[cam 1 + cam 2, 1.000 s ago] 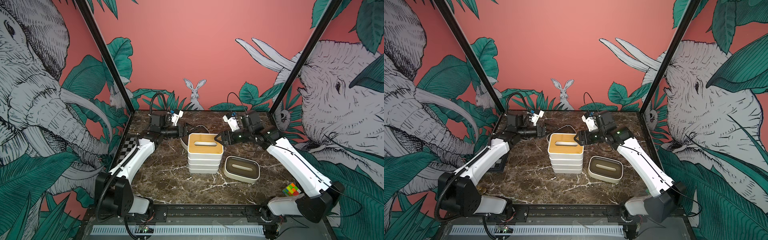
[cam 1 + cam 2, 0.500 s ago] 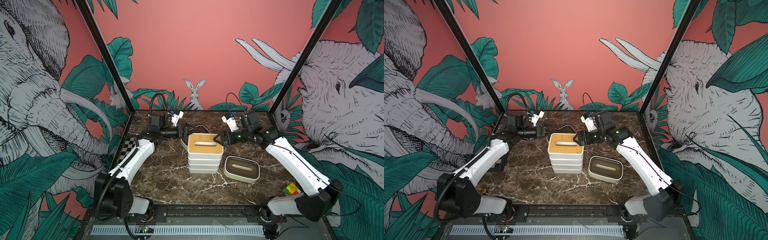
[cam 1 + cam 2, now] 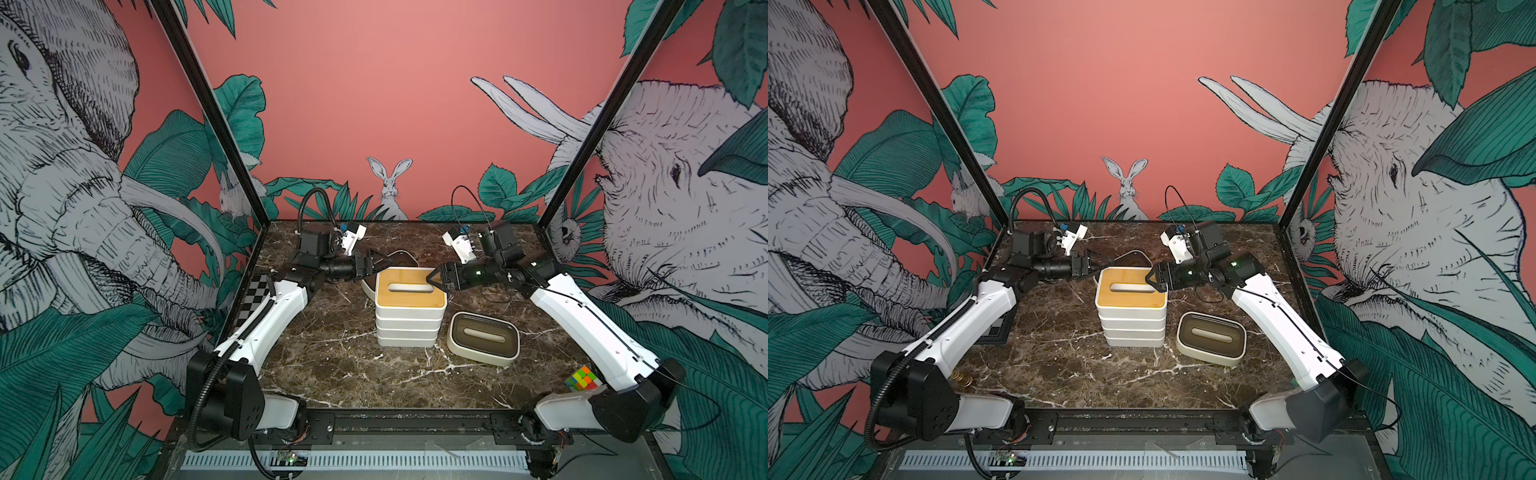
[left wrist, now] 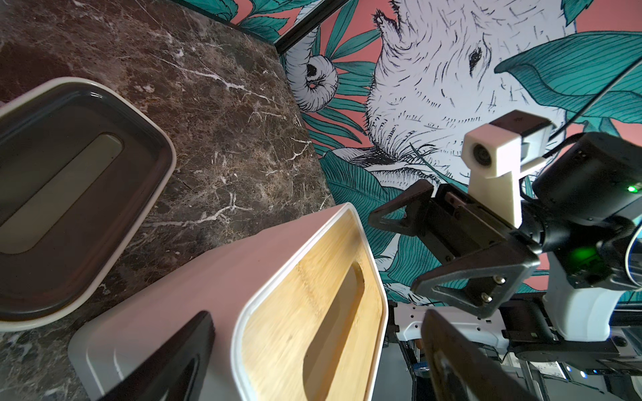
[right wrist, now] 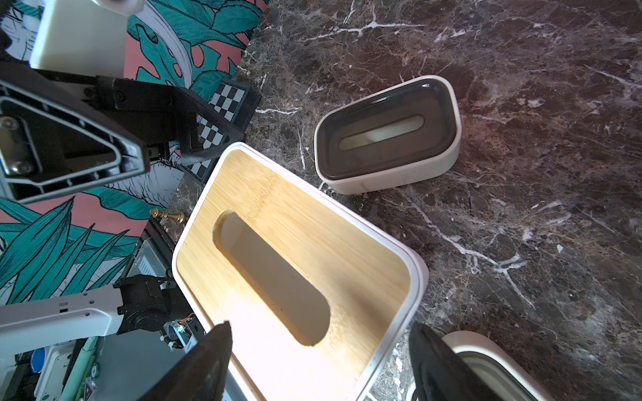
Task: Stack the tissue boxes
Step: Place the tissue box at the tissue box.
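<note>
A stack of white tissue boxes (image 3: 409,328) (image 3: 1133,328) stands mid-table, its top lid bamboo-tan (image 4: 312,305) (image 5: 312,243). A dark-lidded box (image 3: 484,337) (image 3: 1210,337) sits on the table right of the stack. Another dark-lidded box (image 3: 400,258) (image 4: 69,194) (image 5: 385,135) lies behind the stack, partly hidden. My left gripper (image 3: 380,266) (image 3: 1090,264) (image 4: 318,314) is open, its fingers on either side of the top box's left end. My right gripper (image 3: 432,281) (image 3: 1151,279) (image 5: 319,324) is open over the lid's right end. A further white box rim (image 5: 486,361) shows at the right wrist view's edge.
A black-and-white checkerboard (image 3: 254,291) (image 5: 225,114) lies by the left wall. A multicoloured cube (image 3: 583,378) sits at the front right, beside the right arm's base. A small gold chess piece (image 5: 168,215) lies on the table left of the stack. A cable (image 3: 490,295) trails under the right arm.
My right gripper has crept slightly left over the top box. The left arm and the boxes have not moved.
</note>
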Motion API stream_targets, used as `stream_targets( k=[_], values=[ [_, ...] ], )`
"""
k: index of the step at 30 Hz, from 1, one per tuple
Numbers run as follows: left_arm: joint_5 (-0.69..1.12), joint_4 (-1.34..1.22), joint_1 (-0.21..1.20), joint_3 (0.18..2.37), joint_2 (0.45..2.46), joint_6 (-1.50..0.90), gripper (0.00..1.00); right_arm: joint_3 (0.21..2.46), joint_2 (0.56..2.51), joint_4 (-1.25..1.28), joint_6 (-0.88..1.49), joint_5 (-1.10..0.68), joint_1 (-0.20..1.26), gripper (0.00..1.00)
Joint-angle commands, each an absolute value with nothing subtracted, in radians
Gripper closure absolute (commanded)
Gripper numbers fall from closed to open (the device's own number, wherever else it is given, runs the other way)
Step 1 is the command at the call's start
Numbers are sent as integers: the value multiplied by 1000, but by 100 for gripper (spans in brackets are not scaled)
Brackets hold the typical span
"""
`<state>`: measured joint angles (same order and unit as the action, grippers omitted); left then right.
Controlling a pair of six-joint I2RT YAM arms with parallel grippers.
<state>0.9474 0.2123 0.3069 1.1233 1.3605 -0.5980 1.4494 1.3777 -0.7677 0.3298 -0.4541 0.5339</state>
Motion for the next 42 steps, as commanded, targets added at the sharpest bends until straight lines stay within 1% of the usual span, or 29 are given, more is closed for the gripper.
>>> stream_targets(
  k=[1, 20, 23, 26, 29, 35, 36, 37, 38, 42],
  values=[
    [969, 224, 311, 1111, 1324, -585, 5, 1451, 1379, -747, 326, -459, 529, 20],
    [935, 267, 312, 1129, 1299, -569, 5, 1445, 1385, -742, 321, -464, 529, 20],
    [848, 351, 308, 1163, 1288, -504, 1, 1447, 1376, -750, 309, -422, 528, 19],
    [755, 413, 287, 1203, 1291, -447, 1, 1465, 1366, -773, 288, -344, 518, 18],
    [709, 454, 253, 1265, 1323, -407, 1, 1464, 1334, -761, 277, -270, 491, 15],
    [509, 752, 247, 1534, 1478, -173, 3, 1583, 1342, -848, 175, -182, 459, 12],
    [478, 781, 248, 1565, 1500, -148, 3, 1600, 1345, -860, 151, -189, 460, 11],
    [446, 816, 248, 1599, 1526, -117, 3, 1611, 1347, -867, 132, -182, 460, 5],
    [421, 847, 248, 1633, 1555, -81, 3, 1615, 1346, -871, 126, -161, 460, 2],
    [321, 952, 248, 1727, 1656, 24, 3, 1597, 1333, -856, 104, -112, 460, 2]
  ],
)
